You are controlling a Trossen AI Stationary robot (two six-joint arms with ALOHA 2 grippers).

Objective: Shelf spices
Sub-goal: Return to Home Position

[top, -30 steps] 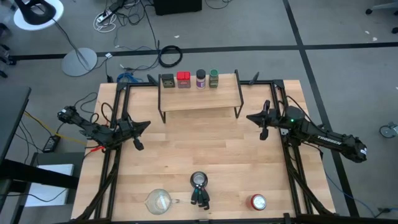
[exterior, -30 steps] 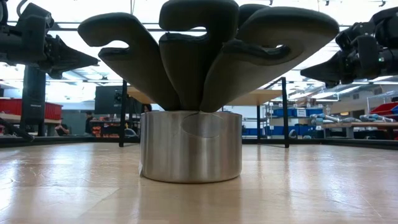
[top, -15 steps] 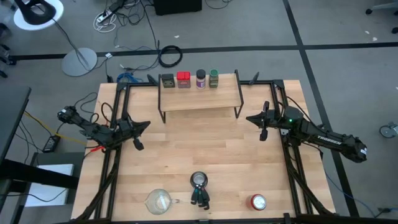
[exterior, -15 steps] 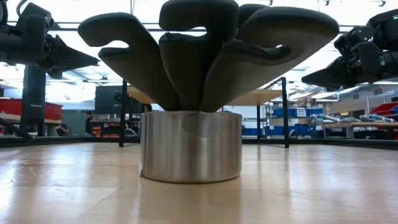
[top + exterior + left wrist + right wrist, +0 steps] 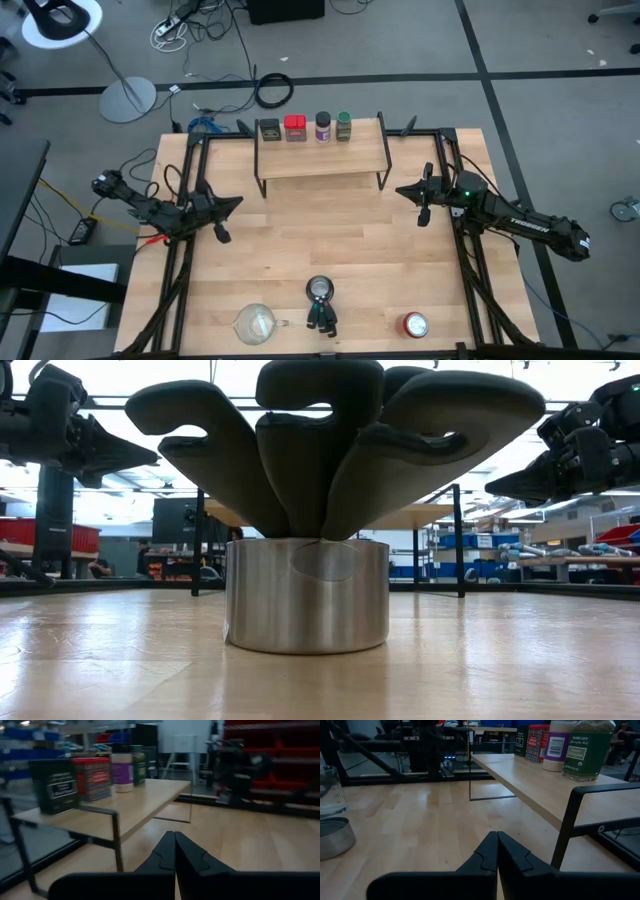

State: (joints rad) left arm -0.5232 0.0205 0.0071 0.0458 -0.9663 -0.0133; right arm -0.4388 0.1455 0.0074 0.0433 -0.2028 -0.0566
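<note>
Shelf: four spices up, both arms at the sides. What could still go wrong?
The spices stand in a row at the far edge of the shelf; a knock could tip them off the back. The left gripper and right gripper, both shut, hang near its ends; an inward swing might hit the legs.

The shelf (image 5: pixel 320 158) is a long, light wooden board on thin black legs. It stands level in the upper middle of the high view. Four spices stand upright on it in a tight row along the board's upper edge, over its left and middle stretch. From the picture's left they are a dark olive tin (image 5: pixel 269 129), a red tin (image 5: pixel 295 127), a purple jar (image 5: pixel 322 126) with a dark lid, and a green jar (image 5: pixel 344 125) with a green lid.
</note>
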